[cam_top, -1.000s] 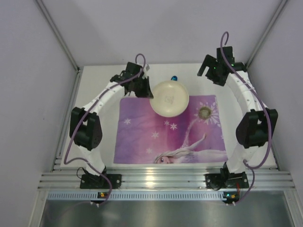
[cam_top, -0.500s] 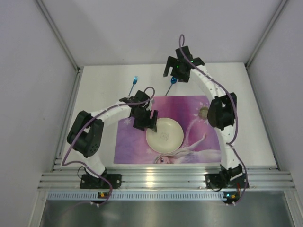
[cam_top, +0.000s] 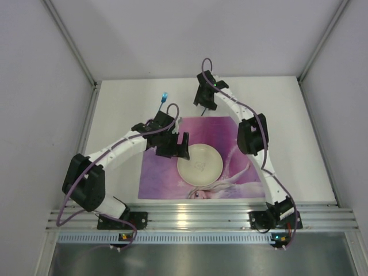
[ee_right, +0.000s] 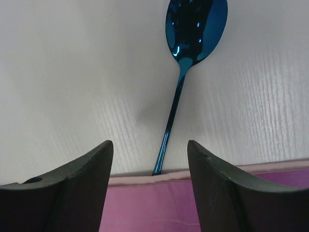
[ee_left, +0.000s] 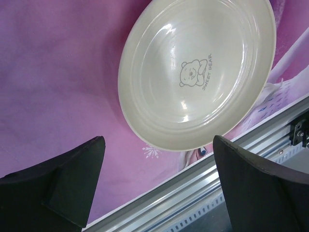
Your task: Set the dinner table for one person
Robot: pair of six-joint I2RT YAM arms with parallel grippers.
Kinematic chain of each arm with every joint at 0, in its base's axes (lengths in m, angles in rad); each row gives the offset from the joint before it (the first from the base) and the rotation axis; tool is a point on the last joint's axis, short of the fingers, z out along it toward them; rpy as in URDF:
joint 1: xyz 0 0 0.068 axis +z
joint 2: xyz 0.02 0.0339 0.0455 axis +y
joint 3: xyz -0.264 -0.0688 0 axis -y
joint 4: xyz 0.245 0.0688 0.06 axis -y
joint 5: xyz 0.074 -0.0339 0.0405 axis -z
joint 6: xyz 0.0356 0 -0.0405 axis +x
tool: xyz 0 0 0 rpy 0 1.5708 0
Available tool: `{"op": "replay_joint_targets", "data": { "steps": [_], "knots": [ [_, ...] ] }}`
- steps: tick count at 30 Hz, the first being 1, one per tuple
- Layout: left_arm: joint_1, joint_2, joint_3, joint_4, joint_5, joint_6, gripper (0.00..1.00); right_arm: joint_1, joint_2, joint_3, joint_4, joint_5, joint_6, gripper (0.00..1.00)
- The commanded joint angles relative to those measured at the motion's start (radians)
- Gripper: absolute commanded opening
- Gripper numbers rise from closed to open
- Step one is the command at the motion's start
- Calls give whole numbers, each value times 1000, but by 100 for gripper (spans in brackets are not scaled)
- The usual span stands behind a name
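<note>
The blue spoon is laid lengthwise just ahead of the right gripper, which is partly open and closing, handle end nearest, bowl farthest.

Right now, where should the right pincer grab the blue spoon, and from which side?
Probably grip the blue spoon on its thin straight handle, midway, coming down from above with the open right pincer straddling it. It lies flat on the dinner table; its bowl is wide and rounded, and the handle's end meets the purple placemat.
</note>
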Motion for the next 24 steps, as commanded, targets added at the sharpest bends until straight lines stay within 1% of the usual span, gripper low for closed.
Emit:
{"op": "replay_joint_targets", "data": {
  "steps": [1, 3, 6, 9, 10, 12, 13, 15, 16, 18, 19, 21, 22, 24],
  "knots": [
    [1, -42, -14, -34, -37, -4, 99, -8, 29, 76, -1, 79, 25, 62],
    [4, -39, -8, -46, -46, 4, 99, -12, 43, 78, -6, 82, 33, 61],
    [4, -28, -1, -54, -48, 11, 99, -11, 77, 112, -21, 103, 33, 54],
    [12, -16, 11, -61, -49, 18, 99, -12, 112, 156, -55, 135, 30, 44],
    [15, -11, 15, -64, -49, 19, 99, -14, 126, 165, -72, 140, 24, 36],
    [18, -10, 22, -66, -48, 19, 99, -17, 144, 181, -95, 145, 15, 31],
    [19, -10, 26, -69, -46, 19, 99, -18, 164, 208, -122, 146, 3, 27],
    [21, -10, 31, -72, -48, 13, 99, -21, 171, 211, -139, 149, -11, 24],
    [24, -11, 31, -74, -51, 11, 98, -21, 172, 211, -148, 157, -28, 18],
    [27, -14, 32, -80, -54, 10, 99, -21, 175, 211, -176, 165, -40, 14],
    [30, -13, 34, -84, -62, 10, 99, -23, 177, 211, -184, 169, -65, 9],
    [32, -21, 34, -95, -71, 7, 99, -26, 178, 211, -211, 180, -91, 4],
    [35, -22, 29, -97, -72, 7, 98, -24, 180, 213, -224, 184, -123, 2],
    [36, -34, 23, -98, -77, 1, 98, -28, 178, 210, -263, 204, -152, 0]
  ]
}}
